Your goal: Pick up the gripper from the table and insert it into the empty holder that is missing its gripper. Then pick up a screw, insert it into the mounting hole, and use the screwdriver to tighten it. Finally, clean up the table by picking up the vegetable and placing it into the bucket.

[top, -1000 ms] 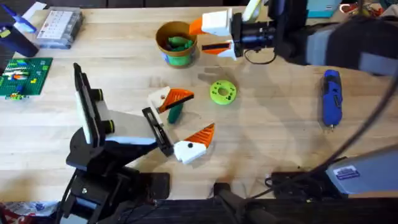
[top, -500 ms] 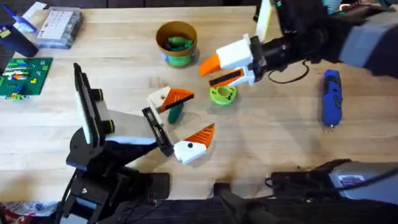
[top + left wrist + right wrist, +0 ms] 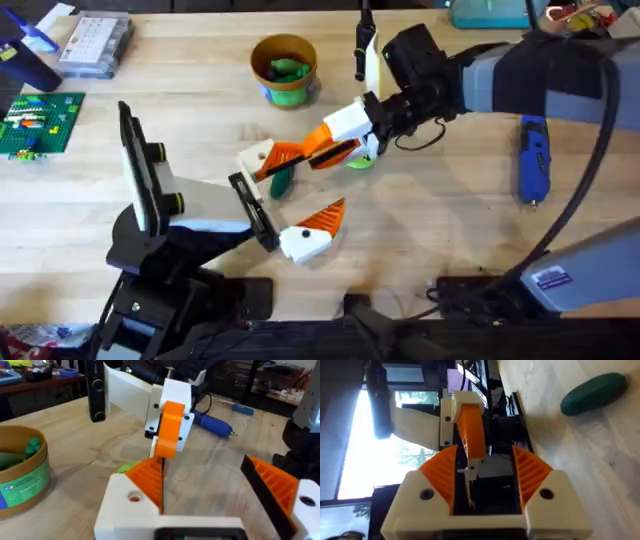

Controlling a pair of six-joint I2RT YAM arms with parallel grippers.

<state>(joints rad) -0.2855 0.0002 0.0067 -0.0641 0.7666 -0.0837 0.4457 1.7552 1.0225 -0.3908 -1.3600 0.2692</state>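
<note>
– Right gripper (image 3: pixel 312 152): what state, and what does it hold?
– Half open, and holding nothing. Its orange fingers (image 3: pixel 440 477) stand apart, and a finger of the left gripper (image 3: pixel 262 158) is directly ahead, its orange tip reaching into the gap. The grasp appears not yet closed.
– How far along is the task?
– Past the first step, by this evidence. The left gripper has both its fingers in place. The screwdriver (image 3: pixel 532 160) lies well behind the right gripper, untouched. No screw can be made out.
– And the clean-up?
– Not done. The vegetable (image 3: pixel 281 181) rests just beside the fingertips, on the table below the left gripper. The bucket (image 3: pixel 256 62) stands apart on the other side.
</note>
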